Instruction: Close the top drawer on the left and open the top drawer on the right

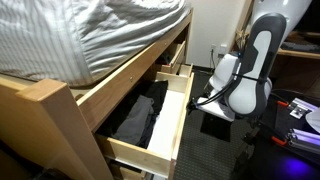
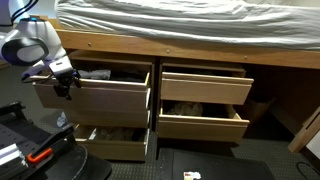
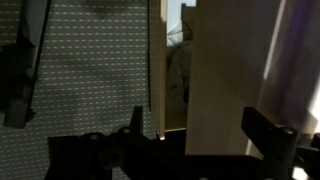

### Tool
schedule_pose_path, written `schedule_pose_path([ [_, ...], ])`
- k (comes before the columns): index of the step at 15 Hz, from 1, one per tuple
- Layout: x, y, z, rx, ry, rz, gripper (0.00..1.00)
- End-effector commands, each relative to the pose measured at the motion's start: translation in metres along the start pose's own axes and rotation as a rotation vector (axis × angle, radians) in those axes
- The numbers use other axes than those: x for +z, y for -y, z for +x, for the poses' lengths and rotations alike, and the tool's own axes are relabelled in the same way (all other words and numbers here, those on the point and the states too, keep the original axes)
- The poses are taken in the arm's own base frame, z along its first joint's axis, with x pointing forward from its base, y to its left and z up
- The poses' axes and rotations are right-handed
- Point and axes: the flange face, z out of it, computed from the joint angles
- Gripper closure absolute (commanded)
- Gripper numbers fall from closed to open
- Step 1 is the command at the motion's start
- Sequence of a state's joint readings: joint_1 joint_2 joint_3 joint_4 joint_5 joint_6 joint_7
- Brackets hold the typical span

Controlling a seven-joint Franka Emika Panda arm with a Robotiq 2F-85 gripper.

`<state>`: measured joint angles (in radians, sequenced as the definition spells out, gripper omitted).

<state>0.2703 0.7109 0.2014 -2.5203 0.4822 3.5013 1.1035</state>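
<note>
The top left drawer (image 2: 95,97) of the wooden bed frame is pulled out, with dark clothes showing inside; in an exterior view it is the long open drawer (image 1: 172,120). My gripper (image 2: 62,82) is at the left end of that drawer's front panel, seen also as the gripper (image 1: 206,100) against the panel's outer face. In the wrist view the gripper (image 3: 200,130) is open, and the pale wood panel (image 3: 225,80) stands between its dark fingers (image 3: 135,128). The top right drawer (image 2: 205,87) is out only slightly.
The bottom right drawer (image 2: 205,122) is pulled out with items inside, and the bottom left drawer (image 2: 115,145) is ajar. A striped mattress (image 2: 190,22) lies on the frame. Black equipment (image 2: 30,150) and a lit device (image 1: 300,125) sit on the dark carpet.
</note>
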Motion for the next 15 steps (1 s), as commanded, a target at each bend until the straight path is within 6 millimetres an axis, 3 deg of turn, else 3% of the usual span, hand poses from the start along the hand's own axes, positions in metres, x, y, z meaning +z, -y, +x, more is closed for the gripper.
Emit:
schedule_pose_path([
  [1,-0.077,0.035,-0.007,0.058,-0.023,0.136,0.00],
  [2,-0.090,0.041,-0.009,0.072,-0.026,0.155,0.00],
  [3,-0.047,0.029,-0.006,0.043,-0.010,0.081,0.00],
  [5,-0.064,0.041,-0.010,0.039,0.000,0.106,0.00],
  [8,-0.051,0.031,-0.008,0.042,-0.003,0.076,0.00],
  [12,-0.004,0.021,-0.005,0.058,0.048,-0.150,0.00],
  [13,-0.026,0.019,-0.007,0.045,0.045,-0.100,0.00],
  [15,-0.020,0.019,-0.006,0.047,0.044,-0.110,0.00],
])
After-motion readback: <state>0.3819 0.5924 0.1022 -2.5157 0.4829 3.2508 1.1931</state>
